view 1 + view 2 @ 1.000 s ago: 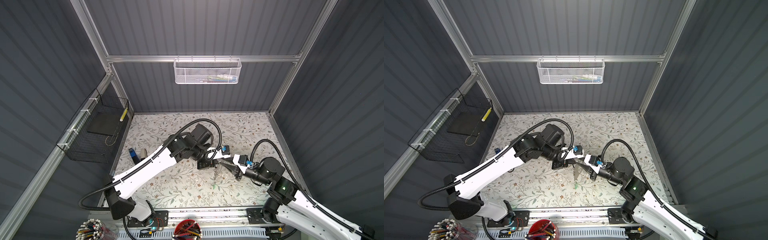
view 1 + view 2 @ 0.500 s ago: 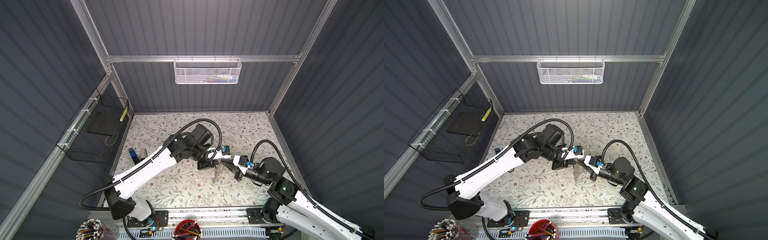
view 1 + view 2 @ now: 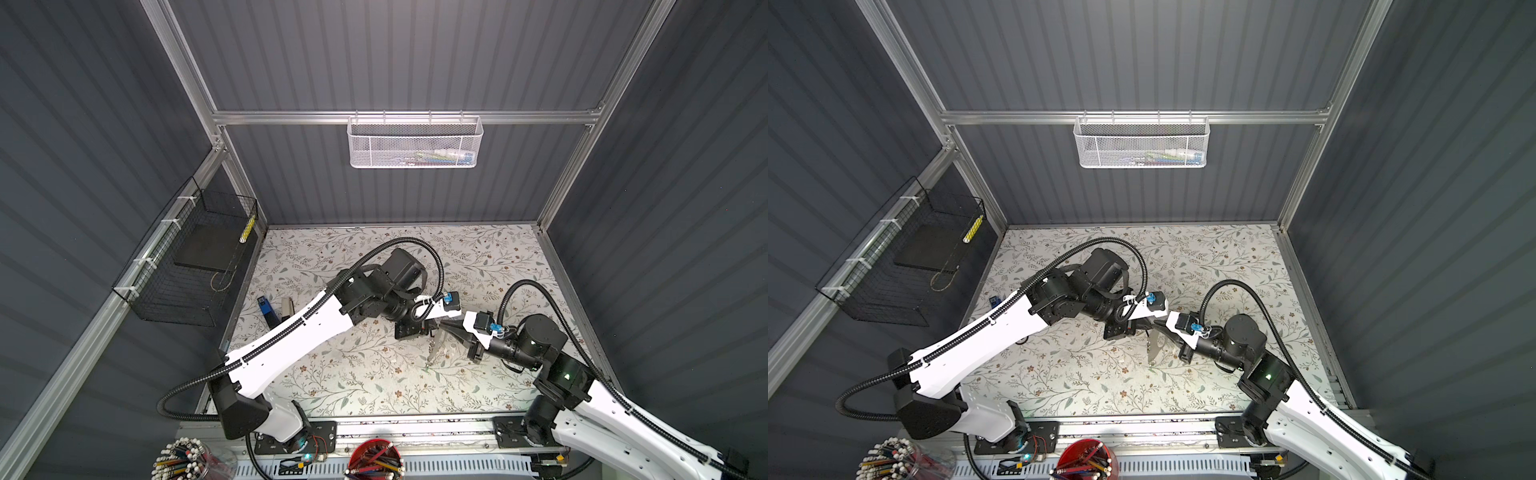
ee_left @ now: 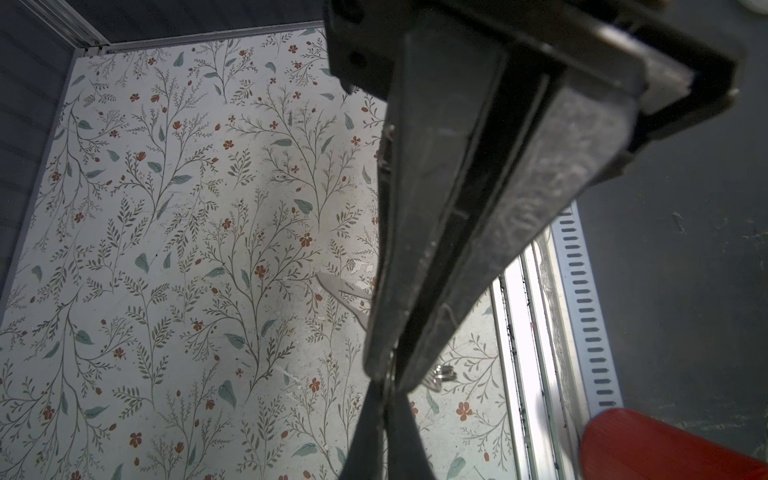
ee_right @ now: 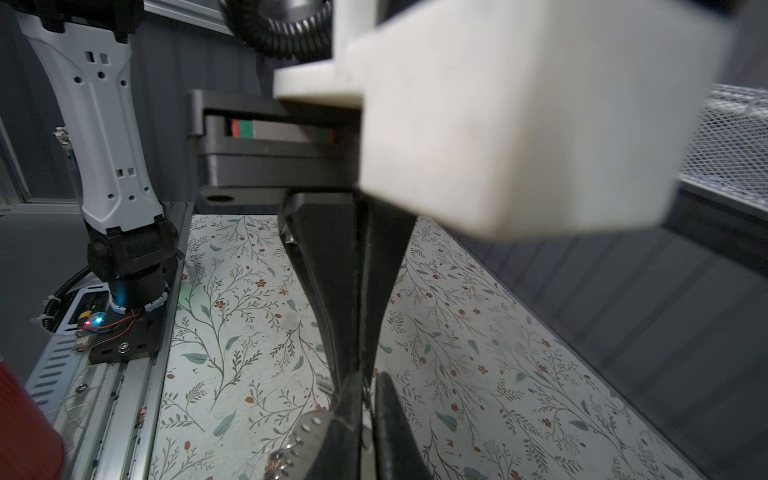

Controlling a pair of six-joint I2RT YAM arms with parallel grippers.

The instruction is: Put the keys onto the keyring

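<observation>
Top views both show the two arms meeting tip to tip above the flowered table (image 3: 353, 374), a little right of its middle. The left gripper (image 3: 433, 329) comes in from the left and the right gripper (image 3: 444, 324) from the right, with their tips touching or nearly so. Just under that meeting point the keyring (image 3: 434, 349) hangs clear of the table, a pale grey flat piece that narrows downward.

From the left wrist view, the left jaws are pressed together, with only a thin sliver of metal pinched at their tip. Two pointed metal tips (image 4: 338, 286) poke out from behind one finger, and what they belong to is unclear.

From the right wrist view, the right jaws are drawn almost together. The keyring's edge, with its row of small shiny beads, lies against the outside of one finger (image 5: 345, 415). Whether those jaws pinch anything I cannot tell.
</observation>
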